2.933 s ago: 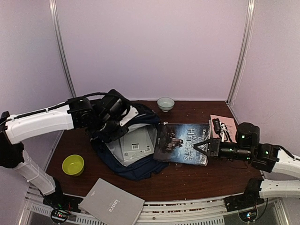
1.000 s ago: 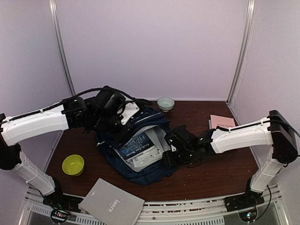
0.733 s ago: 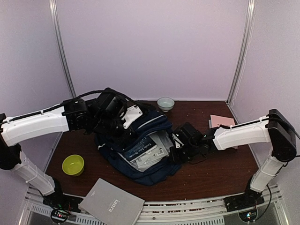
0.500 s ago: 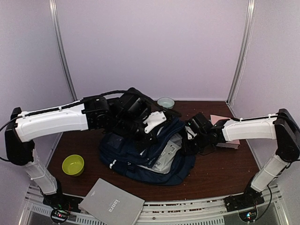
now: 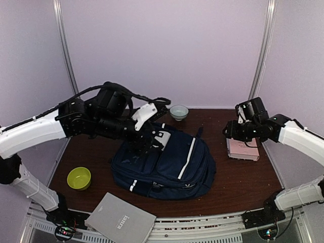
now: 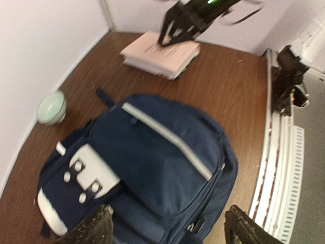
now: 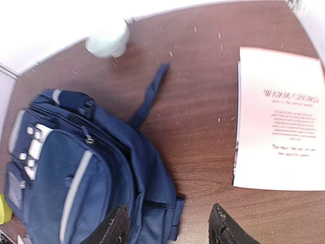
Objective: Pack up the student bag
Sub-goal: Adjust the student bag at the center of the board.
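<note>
Bag (image 5: pixel 164 162) lies flat on desk (image 5: pixel 238 182) and looks closed. Its long axis runs from the far-left handle end to the near-right base. Left jaws wide, empty, just above bag's handle end, so nearer. Right jaws apart, empty, well right of bag, over pink book (image 5: pixel 243 148), probably the next item.

The left arm (image 5: pixel 35 132) and right arm (image 5: pixel 304 137) wear smooth white shells on their long links, joined by black cylindrical joint housings and black wrist blocks. A thin black cable (image 5: pixel 86 91) runs over the left arm's joints, and a white plate (image 5: pixel 144 112) sits by its wrist. The left gripper (image 6: pixel 167 231) and right gripper (image 7: pixel 171 226) end in matte black fingers (image 6: pixel 94 231).
</note>
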Controlling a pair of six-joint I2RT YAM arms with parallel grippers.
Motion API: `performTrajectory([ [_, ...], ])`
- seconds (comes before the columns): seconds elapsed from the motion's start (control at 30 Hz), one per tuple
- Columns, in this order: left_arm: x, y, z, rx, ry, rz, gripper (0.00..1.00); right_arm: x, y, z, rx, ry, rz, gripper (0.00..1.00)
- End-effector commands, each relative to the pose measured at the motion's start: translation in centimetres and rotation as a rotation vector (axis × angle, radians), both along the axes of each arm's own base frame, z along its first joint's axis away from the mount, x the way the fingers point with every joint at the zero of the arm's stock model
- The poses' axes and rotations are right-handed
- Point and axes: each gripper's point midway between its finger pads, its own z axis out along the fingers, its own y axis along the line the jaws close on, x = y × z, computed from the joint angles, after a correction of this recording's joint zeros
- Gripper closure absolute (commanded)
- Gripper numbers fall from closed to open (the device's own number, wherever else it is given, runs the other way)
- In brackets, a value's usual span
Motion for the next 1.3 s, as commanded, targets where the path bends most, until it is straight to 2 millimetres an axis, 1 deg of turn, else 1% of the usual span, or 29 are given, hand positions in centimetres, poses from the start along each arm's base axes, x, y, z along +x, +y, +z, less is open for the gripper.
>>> performTrajectory([
  [0.0, 3.0, 7.3, -5.1, -0.015, 0.163, 0.306, 0.22, -3.7, -1.2, 1.5, -0.072, -0.063, -0.055, 0.47],
  [0.03, 3.9, 9.0, -5.9, -0.061, 0.195, 0.375, 0.22, -4.6, -0.4, 1.3, -0.068, -0.069, -0.033, 0.47],
  [0.1, 6.1, 13.0, -7.2, -0.117, 0.202, 0.546, 0.19, -6.4, 2.0, -0.1, -0.041, -0.039, 0.037, 0.44],
  [0.13, 7.2, 15.1, -7.8, -0.120, 0.191, 0.630, 0.16, -7.4, 3.0, -1.3, -0.026, -0.002, 0.071, 0.42],
  [0.17, 7.9, 16.6, -8.6, -0.110, 0.190, 0.686, 0.14, -8.3, 3.8, -2.9, -0.018, 0.048, 0.097, 0.39],
  [0.2, 8.4, 17.6, -9.4, -0.104, 0.199, 0.720, 0.13, -9.2, 4.5, -4.2, -0.008, 0.084, 0.116, 0.38],
  [0.23, 8.8, 18.2, -10.2, -0.103, 0.219, 0.738, 0.12, -10.0, 5.4, -5.3, 0.004, 0.113, 0.140, 0.37],
  [0.27, 9.0, 18.6, -11.1, -0.105, 0.246, 0.747, 0.12, -10.8, 6.7, -6.3, 0.045, 0.141, 0.173, 0.36],
  [0.3, 9.2, 18.8, -12.0, -0.109, 0.272, 0.751, 0.13, -11.8, 8.6, -7.3, 0.101, 0.168, 0.227, 0.35],
  [0.37, 9.5, 18.8, -14.0, -0.124, 0.334, 0.755, 0.13, -13.2, 11.9, -8.8, 0.258, 0.221, 0.309, 0.33],
  [0.43, 9.3, 18.1, -15.7, -0.152, 0.392, 0.720, 0.12, -13.4, 14.3, -9.5, 0.382, 0.240, 0.350, 0.33],
  [0.5, 8.9, 17.0, -17.1, -0.162, 0.437, 0.664, 0.13, -12.9, 15.5, -9.7, 0.410, 0.230, 0.381, 0.32],
  [0.53, 8.6, 16.8, -18.2, -0.149, 0.460, 0.654, 0.14, -12.2, 15.7, -9.8, 0.386, 0.219, 0.391, 0.32],
  [0.57, 8.3, 16.7, -19.3, -0.134, 0.483, 0.652, 0.17, -11.1, 15.3, -10.0, 0.346, 0.212, 0.381, 0.33],
  [0.63, 7.3, 16.1, -20.4, -0.116, 0.501, 0.624, 0.21, -8.8, 13.6, -10.6, 0.266, 0.224, 0.327, 0.34],
  [0.67, 6.7, 15.6, -20.6, -0.115, 0.502, 0.600, 0.23, -7.4, 12.9, -10.2, 0.247, 0.213, 0.307, 0.34],
  [0.73, 5.2, 14.0, -20.1, -0.126, 0.480, 0.538, 0.24, -4.9, 11.3, -9.1, 0.208, 0.176, 0.268, 0.35],
  [0.8, 3.5, 12.3, -19.2, -0.126, 0.440, 0.465, 0.25, -2.8, 9.7, -7.8, 0.143, 0.139, 0.235, 0.35],
  [0.83, 2.7, 11.4, -18.6, -0.128, 0.426, 0.428, 0.26, -2.0, 9.1, -7.0, 0.117, 0.130, 0.227, 0.35],
  [0.9, 1.0, 9.8, -17.6, -0.132, 0.412, 0.358, 0.27, -1.0, 8.4, -5.6, 0.058, 0.111, 0.222, 0.35],
  [1.0, -1.3, 8.6, -16.5, -0.079, 0.355, 0.275, 0.27, -0.7, 6.6, -3.6, -0.039, 0.079, 0.185, 0.35],
  [1.07, -2.3, 8.5, -15.5, -0.016, 0.280, 0.238, 0.27, -1.2, 5.3, -2.6, -0.082, 0.054, 0.150, 0.35],
  [1.13, -2.9, 8.4, -13.7, 0.035, 0.179, 0.206, 0.27, -2.2, 4.5, -2.1, -0.096, 0.030, 0.136, 0.35],
  [1.17, -3.1, 8.5, -12.9, 0.060, 0.131, 0.188, 0.27, -2.9, 4.4, -2.0, -0.093, 0.021, 0.136, 0.35],
  [1.2, -3.4, 8.3, -12.2, 0.080, 0.084, 0.156, 0.27, -3.6, 4.7, -1.8, -0.077, 0.008, 0.151, 0.35],
  [1.23, -4.0, 8.0, -11.6, 0.089, 0.046, 0.109, 0.26, -4.3, 5.6, -1.4, -0.044, -0.014, 0.197, 0.37],
  [1.27, -4.5, 7.6, -11.3, 0.097, 0.014, 0.046, 0.24, -5.2, 7.0, -0.8, -0.001, -0.046, 0.262, 0.38],
])
